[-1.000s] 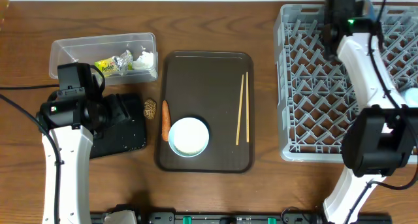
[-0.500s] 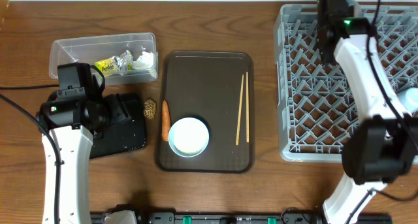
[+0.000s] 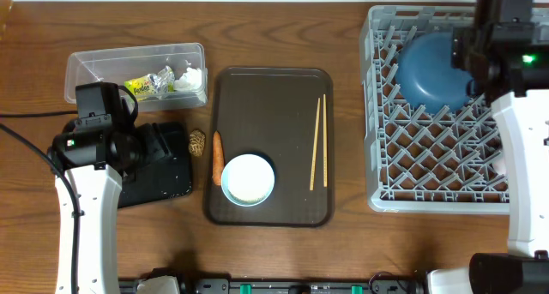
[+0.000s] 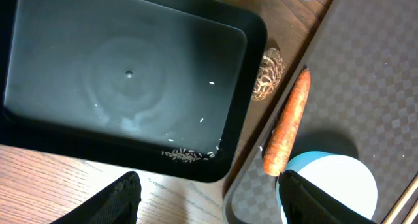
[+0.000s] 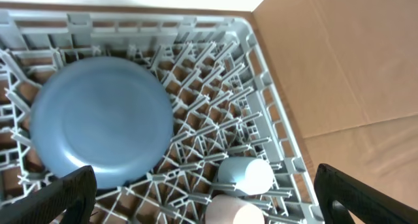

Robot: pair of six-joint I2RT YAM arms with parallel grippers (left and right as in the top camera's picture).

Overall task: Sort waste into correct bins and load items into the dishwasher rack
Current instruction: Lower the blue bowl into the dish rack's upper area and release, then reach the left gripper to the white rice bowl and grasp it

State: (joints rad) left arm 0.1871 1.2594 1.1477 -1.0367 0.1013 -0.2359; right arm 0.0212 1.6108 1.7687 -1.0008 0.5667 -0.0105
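Only the left wrist shows rice in the black tray.
Left gripper, right gripper: both hover spread, empty.

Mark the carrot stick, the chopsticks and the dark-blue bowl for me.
carrot stick (image 4: 287, 123): left wrist view, middle of its length.
chopsticks (image 3: 315, 143): overhead view, midway along the left stick.
dark-blue bowl (image 5: 101, 123): right wrist view, centre of its round face.
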